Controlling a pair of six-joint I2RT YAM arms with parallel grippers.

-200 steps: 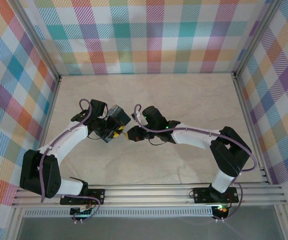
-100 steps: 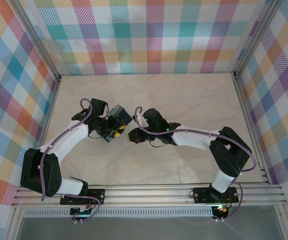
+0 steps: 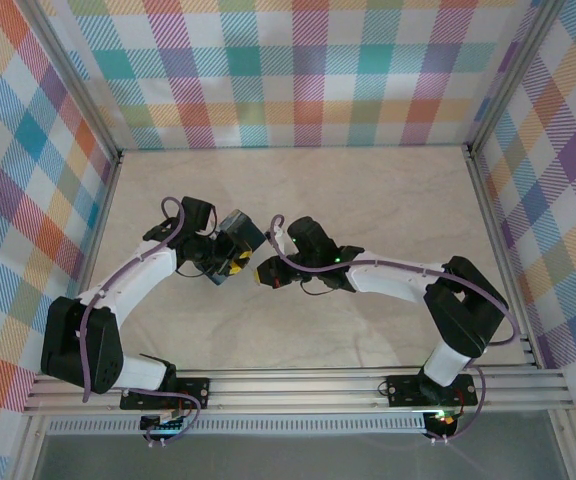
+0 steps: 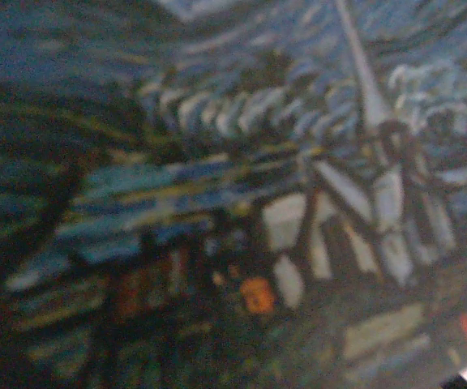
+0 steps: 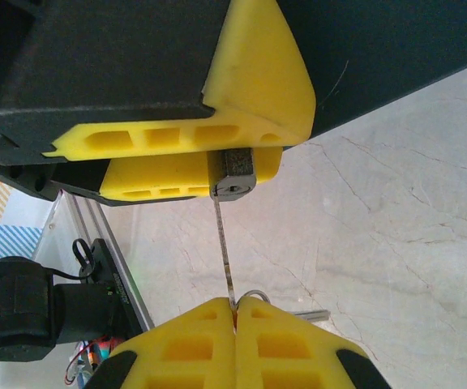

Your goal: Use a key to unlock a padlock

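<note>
Between the two arms, over the middle of the desk, the left tool is clenched on the padlock. The right wrist view shows the small dark body pinched between the left tool's yellow pads, close to the dark blue swirl-patterned box. The right tool is closed tight on the key, whose thin blade runs straight up from the pinch to the underside of the padlock. How deep the tip sits in the keyway cannot be made out. The main risk is the blade itself: it is slender and seen edge-on, so any sideways drift of either arm during the turn would probably bend it or lever it out of the slot. A second risk is slip. The right pads seem to hold only the very end of the key (a small wire ring shows just beside them), so a twist could spin the pads around the metal instead of turning it. The padlock could also rotate within the left grip if that hold is light, which would use up the twist without freeing the shackle. If the key is not fully seated, turning it would likely jam.
</note>
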